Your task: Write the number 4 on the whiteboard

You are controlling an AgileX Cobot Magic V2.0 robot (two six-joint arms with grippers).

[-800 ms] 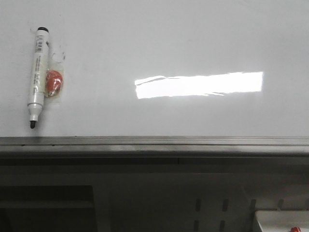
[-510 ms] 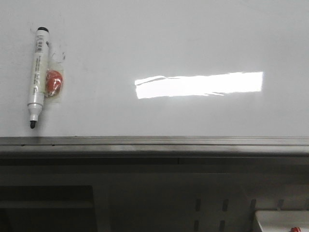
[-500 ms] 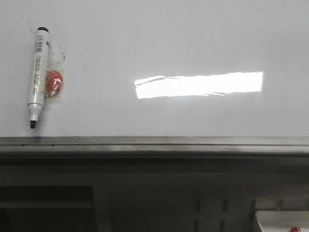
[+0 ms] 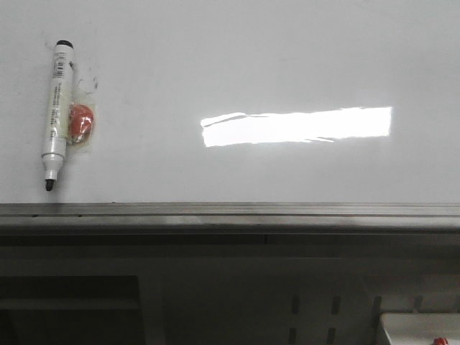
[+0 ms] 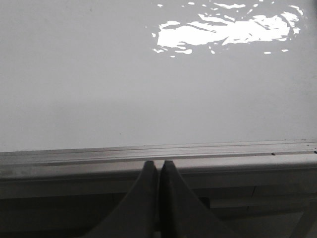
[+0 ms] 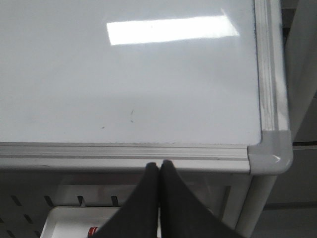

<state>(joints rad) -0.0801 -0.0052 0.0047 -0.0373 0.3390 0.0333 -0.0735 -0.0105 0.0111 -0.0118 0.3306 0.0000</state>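
No 4 is being shown on the whiteboard [image 4: 287, 57] yet, so the task is judged to be at its start. The marker [image 4: 54, 113] is lying uncapped near the board's left edge, beside a red wrapped sweet. The left gripper [image 5: 158, 168] and right gripper [image 6: 159, 168] are being held pressed together and empty by the rail [image 4: 230, 212]; next, a gripper is probably needing to be spread and brought to the marker

glossy white whiteboard [image 4: 287, 57], lying flat, bright rectangular glare, grey metal bottom rail, faint smudges
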